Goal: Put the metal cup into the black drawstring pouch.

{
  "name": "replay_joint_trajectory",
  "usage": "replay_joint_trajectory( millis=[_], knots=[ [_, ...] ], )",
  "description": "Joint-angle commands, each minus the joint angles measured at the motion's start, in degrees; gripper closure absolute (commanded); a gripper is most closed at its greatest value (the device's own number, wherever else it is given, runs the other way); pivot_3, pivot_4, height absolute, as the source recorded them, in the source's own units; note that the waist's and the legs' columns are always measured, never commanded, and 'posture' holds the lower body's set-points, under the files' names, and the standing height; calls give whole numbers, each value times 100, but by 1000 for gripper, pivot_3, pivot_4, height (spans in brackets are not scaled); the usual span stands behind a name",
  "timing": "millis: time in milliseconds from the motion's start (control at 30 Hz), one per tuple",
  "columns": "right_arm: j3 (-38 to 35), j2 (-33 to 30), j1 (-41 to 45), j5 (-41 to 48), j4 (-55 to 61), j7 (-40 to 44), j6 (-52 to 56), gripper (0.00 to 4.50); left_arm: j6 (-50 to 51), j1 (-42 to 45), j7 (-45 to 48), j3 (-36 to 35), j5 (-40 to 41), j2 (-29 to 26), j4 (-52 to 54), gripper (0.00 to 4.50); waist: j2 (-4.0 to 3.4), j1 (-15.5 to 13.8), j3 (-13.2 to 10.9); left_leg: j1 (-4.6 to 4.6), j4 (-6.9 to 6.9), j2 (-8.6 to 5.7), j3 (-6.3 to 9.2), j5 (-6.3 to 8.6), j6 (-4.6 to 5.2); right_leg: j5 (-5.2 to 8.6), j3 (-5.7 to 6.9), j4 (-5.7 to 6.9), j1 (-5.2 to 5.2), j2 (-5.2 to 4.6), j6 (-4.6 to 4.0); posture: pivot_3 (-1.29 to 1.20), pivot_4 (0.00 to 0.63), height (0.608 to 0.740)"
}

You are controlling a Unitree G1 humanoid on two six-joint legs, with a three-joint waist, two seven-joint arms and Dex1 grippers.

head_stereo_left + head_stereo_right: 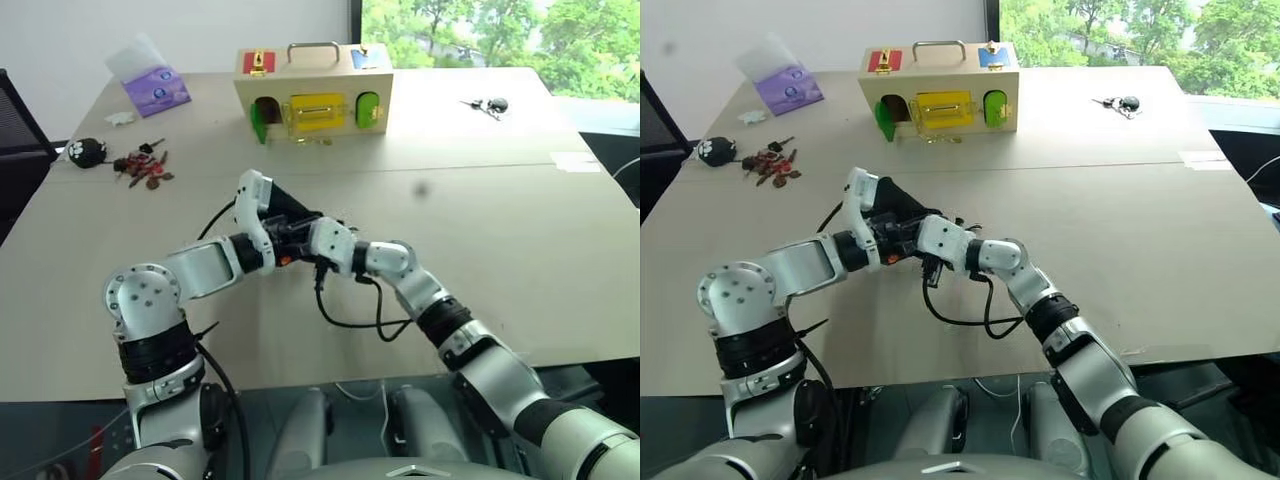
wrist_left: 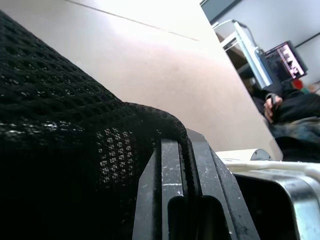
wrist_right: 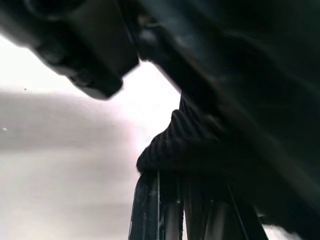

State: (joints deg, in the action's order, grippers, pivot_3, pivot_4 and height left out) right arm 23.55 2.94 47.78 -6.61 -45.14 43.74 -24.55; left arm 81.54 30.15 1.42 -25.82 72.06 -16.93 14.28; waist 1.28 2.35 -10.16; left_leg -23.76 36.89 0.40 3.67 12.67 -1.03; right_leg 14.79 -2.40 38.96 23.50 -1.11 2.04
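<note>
Above the table point(image 1: 520, 230), the left gripper point(image 2: 187, 165) and right gripper point(image 3: 172, 185) both pinch the black drawstring pouch point(image 1: 290, 212) between closed fingers. No legible writing appears anywhere.

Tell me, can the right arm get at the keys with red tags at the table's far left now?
Probably not: the right gripper is shut on the black drawstring pouch, together with the left gripper, and the red-tagged keys lie far across.

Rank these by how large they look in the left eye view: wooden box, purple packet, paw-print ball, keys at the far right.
1. wooden box
2. purple packet
3. paw-print ball and keys: look alike, so unranked.
</note>
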Motion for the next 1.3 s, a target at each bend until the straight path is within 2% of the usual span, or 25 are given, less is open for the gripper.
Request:
replay_joint_trajectory(
  millis=[33, 133, 300, 333, 400, 467, 567, 667, 733, 800, 833, 867, 967, 1067, 1133, 1300],
  knots=[
    [278, -80, 410, -399, 38, 160, -437, 4483, -221, 148, -176, 96, 1147, 204, 73, 4500, 0, -3, 0, 0, 0, 0, 1, 0, 0, 0, 1, 1, 0, 0, 0, 0, 150, 740],
    [70, -362, 397, -232, 346, 388, -215, 4483, -470, 4, -294, 22, 1172, 61, -101, 4500, 1, -8, 0, 1, 0, -1, 2, 0, 0, 0, 2, 1, -2, 0, 0, 0, 150, 740],
    [-370, -957, -44, 456, 1922, 973, 1491, 4483, -864, -309, 80, 45, 803, -265, -459, 4500, 0, -15, 0, -1, 0, -1, 5, 0, -1, 0, 3, 0, -1, 0, 0, 0, 150, 740],
    [-407, -1071, -138, 416, 2217, 900, 1587, 3829, -931, -354, 194, 88, 722, -323, -532, 4500, -1, -17, 0, -2, 0, -1, 6, 0, 0, 0, 3, 0, -1, 0, -1, 0, 150, 740],
    [-515, -1189, -315, 397, 2774, 635, 2106, 3099, -1064, -357, 439, 228, 558, -398, -688, 4500, -1, -20, 0, -1, -1, -3, 6, 0, 0, 0, 4, 0, -1, 0, -1, 0, 150, 740],
    [-408, -1376, -512, 602, 3338, 1020, 2794, 2031, -1168, -292, 663, 349, 435, -436, -847, 4500, -1, -24, 0, -1, -1, -4, 5, 0, 0, 0, 4, 1, -1, 2, -1, 0, 150, 740],
    [-375, -1509, -688, 1003, 3892, 1414, 3623, 2031, -1296, -227, 957, 478, 269, -497, -975, 4500, -1, -16, 0, 0, -1, -7, 4, 0, 0, 0, 4, 0, -2, 3, -1, 0, 150, 740],
    [-420, -1535, -778, 818, 4103, 1063, 3634, 1336, -1375, -113, 1172, 532, 156, -541, -1167, 4500, -1, -9, 0, 1, -1, -7, 2, 0, 0, 0, 2, 0, -1, 4, -1, 0, 150, 740],
    [-602, -1618, -871, 920, 4459, 904, 4014, 608, -1435, -56, 1326, 574, -2, -634, -1319, 4500, -1, -7, 0, 1, -1, -7, 1, 0, 0, 0, 4, 2, -1, 5, -1, 0, 150, 740],
    [-765, -1759, -995, 1001, 4898, 777, 4404, 608, -1485, -12, 1466, 601, -122, -722, -1433, 4500, -1, -18, -1, -1, -1, -7, 1, 0, 0, 0, 3, 1, 1, 6, -1, 0, 150, 740],
    [-998, -1901, -1028, 1405, 5281, 929, 4823, 608, -1510, 28, 1620, 617, -219, -845, -1519, 4500, -3, -28, -1, -2, -1, -7, 1, 0, 0, 0, 4, 0, 0, 5, -1, 0, 150, 740],
    [-1158, -2003, -1043, 1708, 5558, 1031, 5139, 247, -1530, 57, 1748, 633, -300, -935, -1583, 4500, -2, -29, -1, -6, -1, -7, 3, 0, 0, 1, 4, -2, 1, 2, -1, 0, 150, 740],
    [-1576, -2107, -1309, 1880, 6004, 564, 5429, 24, -1540, 232, 2149, 695, -532, -1266, -1821, 4500, -2, -37, -1, -7, 0, -8, 4, 1, 2, 1, 7, -5, 0, 1, 0, 0, 150, 740],
    [-1278, -2390, -1637, 1413, 5750, 397, 5137, 24, -1525, 362, 2429, 785, -726, -1437, -1953, 4500, -1, -34, 0, -1, -3, -11, -6, 4, 8, 2, 11, -4, -3, 7, -1, 0, 150, 740],
    [-1162, -2275, -1670, 1282, 5501, 141, 5085, 24, -1503, 413, 2579, 828, -835, -1502, -2002, 4500, -2, -15, -1, -1, -3, -12, -20, 5, 9, 2, 10, -4, -2, 7, -1, 0, 150, 740],
    [-807, -1364, -1411, 765, 3775, -732, 4046, 24, -1384, 502, 2825, 916, -1012, -1640, -1987, 4500, -3, 64, -2, 3, -5, -4, -28, 1, 2, 1, -10, 5, 9, 13, -2, 0, 150, 740]
  ],
)
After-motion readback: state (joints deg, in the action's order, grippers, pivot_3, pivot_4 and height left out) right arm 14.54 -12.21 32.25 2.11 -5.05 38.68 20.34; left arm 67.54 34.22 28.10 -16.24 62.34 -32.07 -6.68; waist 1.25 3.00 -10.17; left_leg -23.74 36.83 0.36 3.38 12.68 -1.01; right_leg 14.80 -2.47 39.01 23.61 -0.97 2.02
